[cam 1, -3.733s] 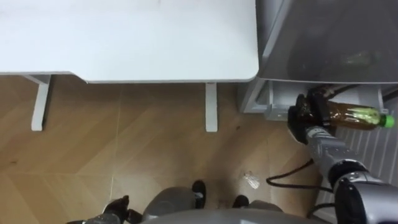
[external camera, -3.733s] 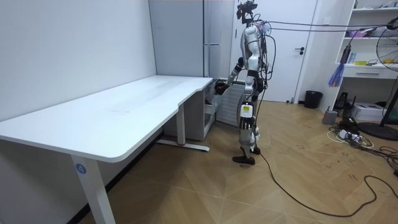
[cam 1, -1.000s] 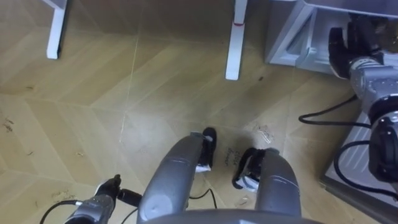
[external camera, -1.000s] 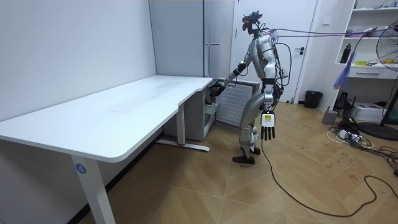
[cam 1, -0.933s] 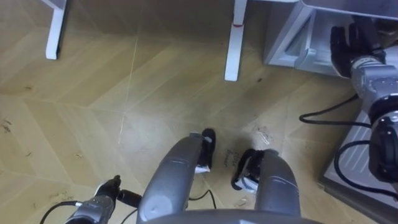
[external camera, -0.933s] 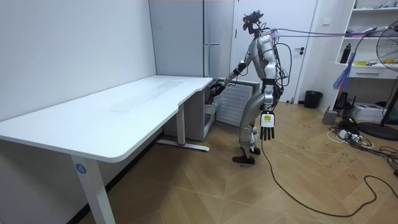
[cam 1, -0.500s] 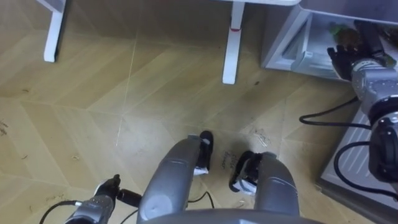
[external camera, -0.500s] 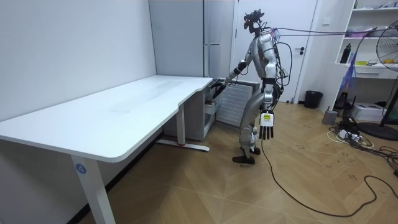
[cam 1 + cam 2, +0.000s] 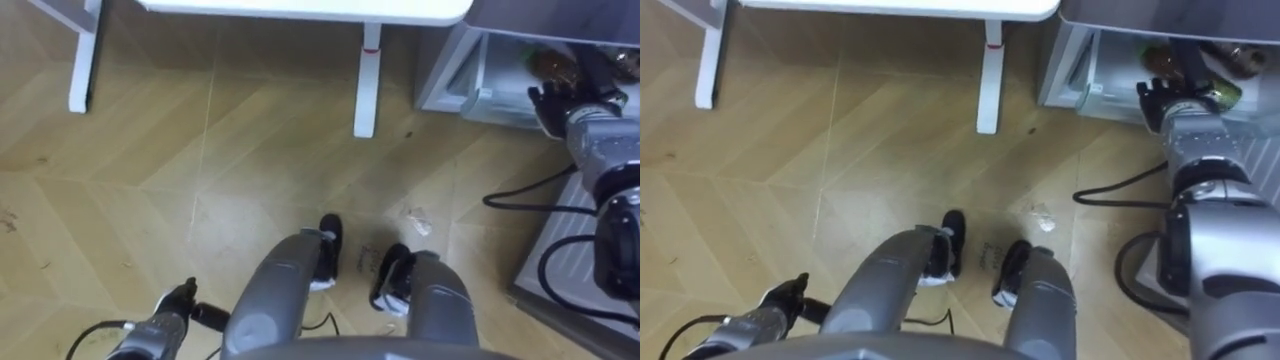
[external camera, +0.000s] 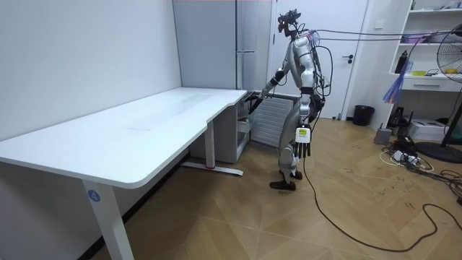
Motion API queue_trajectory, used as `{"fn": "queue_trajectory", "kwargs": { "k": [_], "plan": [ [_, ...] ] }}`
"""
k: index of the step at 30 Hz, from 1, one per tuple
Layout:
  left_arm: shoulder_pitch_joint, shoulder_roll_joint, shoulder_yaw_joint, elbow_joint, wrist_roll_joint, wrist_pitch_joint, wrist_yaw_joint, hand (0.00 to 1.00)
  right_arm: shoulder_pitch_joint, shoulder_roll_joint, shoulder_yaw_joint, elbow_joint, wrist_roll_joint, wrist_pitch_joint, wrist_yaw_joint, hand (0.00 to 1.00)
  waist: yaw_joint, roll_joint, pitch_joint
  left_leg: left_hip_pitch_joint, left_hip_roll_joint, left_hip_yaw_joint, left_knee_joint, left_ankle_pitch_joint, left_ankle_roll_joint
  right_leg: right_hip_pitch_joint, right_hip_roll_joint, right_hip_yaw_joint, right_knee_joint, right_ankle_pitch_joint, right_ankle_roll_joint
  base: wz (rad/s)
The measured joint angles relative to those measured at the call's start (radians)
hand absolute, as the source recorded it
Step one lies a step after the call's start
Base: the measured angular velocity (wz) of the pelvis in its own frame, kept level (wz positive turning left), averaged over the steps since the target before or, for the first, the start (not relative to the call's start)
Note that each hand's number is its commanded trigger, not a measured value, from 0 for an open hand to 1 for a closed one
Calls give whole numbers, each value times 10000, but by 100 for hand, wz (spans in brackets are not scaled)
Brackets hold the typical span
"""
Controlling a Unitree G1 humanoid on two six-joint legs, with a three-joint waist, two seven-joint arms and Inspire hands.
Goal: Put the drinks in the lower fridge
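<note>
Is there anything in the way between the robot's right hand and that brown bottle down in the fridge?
Nothing visible is in the way. The brown bottle lies inside the open lower fridge compartment. The right hand is at the opening, just in front of the bottle, with no object between them.

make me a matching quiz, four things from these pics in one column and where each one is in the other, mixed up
1 bottle
2 right robot hand
3 left robot hand
4 desk

a hanging beside the robot's leg
b standing next to the fridge
c lying inside the lower fridge
d at the fridge opening, in front of the bottle

Pairs: 1-c, 2-d, 3-a, 4-b
</note>
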Motion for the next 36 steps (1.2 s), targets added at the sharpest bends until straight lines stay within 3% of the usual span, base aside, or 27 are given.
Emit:
{"fn": "queue_trajectory", "kwargs": {
  "k": [16,22,26,28,29,31,36],
  "plan": [
    [-174,73,229,129,-291,-57,-630,0,775,-8,91,139,-1280,209,649,0,-230,-54,53,1520,33,105,-849,-12,-17,1538,211,2,-1116,126,143,-3],
    [-75,138,1005,301,-364,-320,-811,0,1673,-17,116,112,-2010,196,1221,0,-366,-110,32,2599,52,156,-1475,-12,-17,2722,384,-25,-2034,324,291,-4],
    [-2,134,1474,385,-367,-541,-812,0,2297,-2,222,103,-2470,197,1651,0,-501,-196,-80,3339,97,153,-1975,-9,-18,3611,646,64,-2936,625,414,-7],
    [-4,130,1647,389,-367,-620,-814,0,2446,-2,210,110,-2845,197,1711,0,-515,-233,-119,3517,110,151,-2038,-10,-17,3878,684,36,-3169,727,432,-5],
    [-6,121,1670,388,-367,-653,-809,0,2514,-2,210,109,-3128,196,1759,0,-577,-254,-176,3571,109,140,-2028,-10,-17,3972,681,12,-3229,772,449,0],
    [-17,115,1669,389,-367,-708,-807,0,2660,-2,211,111,-3492,196,1768,0,-604,-275,-197,3781,103,141,-2051,-10,-17,4188,680,21,-3259,803,476,2],
    [-10,114,1659,416,-375,-704,-812,0,2866,11,222,45,-4113,216,1714,0,-750,-170,-294,4151,161,135,-2254,-15,-20,4624,830,-15,-3583,921,441,2]
  ]
}}
